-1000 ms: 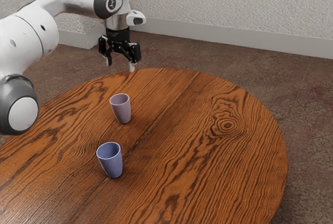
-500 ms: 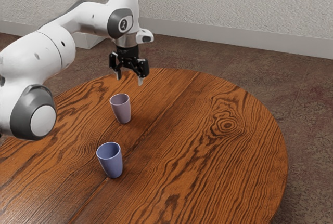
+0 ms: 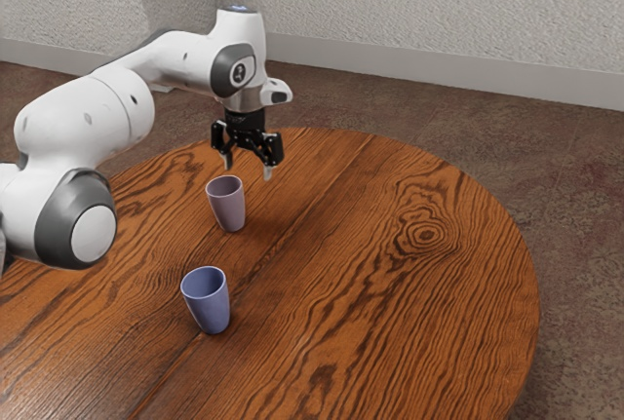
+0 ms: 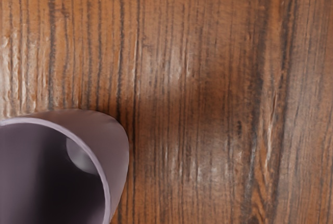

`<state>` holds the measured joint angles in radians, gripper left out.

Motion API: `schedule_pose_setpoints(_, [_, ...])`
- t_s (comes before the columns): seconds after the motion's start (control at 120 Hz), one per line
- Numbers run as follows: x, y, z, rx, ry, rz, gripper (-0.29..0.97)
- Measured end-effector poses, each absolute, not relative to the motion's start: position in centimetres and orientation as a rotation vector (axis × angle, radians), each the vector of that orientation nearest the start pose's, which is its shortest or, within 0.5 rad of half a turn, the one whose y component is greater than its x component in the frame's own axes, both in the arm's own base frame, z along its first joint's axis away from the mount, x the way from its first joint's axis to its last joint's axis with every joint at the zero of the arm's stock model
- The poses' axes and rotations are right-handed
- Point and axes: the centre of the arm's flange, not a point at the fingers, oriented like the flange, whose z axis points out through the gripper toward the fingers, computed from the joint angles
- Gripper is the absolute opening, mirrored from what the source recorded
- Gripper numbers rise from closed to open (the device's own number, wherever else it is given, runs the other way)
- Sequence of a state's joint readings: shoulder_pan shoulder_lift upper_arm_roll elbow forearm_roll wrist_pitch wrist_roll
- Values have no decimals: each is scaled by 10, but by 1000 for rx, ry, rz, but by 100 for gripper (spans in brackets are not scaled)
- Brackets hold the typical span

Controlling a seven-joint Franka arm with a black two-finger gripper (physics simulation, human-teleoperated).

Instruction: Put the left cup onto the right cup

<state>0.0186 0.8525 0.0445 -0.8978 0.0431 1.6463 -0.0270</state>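
The hand (image 3: 248,166) hangs spread and empty just above the lilac cup (image 3: 226,203), which stands upright on the desk (image 3: 409,274), apart from the blue cup (image 3: 206,299) nearer the camera. This looks like the approach to the pick: next the hand must centre over the rim, drop and pinch a wall.

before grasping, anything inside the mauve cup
The mauve cup looks empty: bare inner wall and part of its floor show. The rest of its inside lies past the wrist view's edge.
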Motion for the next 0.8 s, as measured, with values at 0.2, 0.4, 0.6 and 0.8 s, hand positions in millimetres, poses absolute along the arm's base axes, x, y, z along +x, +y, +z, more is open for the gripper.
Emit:
schedule_pose_setpoints(0.2, [760,54,373,-3063,-131,157,68])
schedule_pose_setpoints(0.4, [759,63,370,-3064,-130,164,68])
schedule_pose_setpoints(0.6, [760,63,351,-3064,-115,195,68])
schedule_pose_setpoints(0.8, [761,64,340,-3070,-107,210,68])
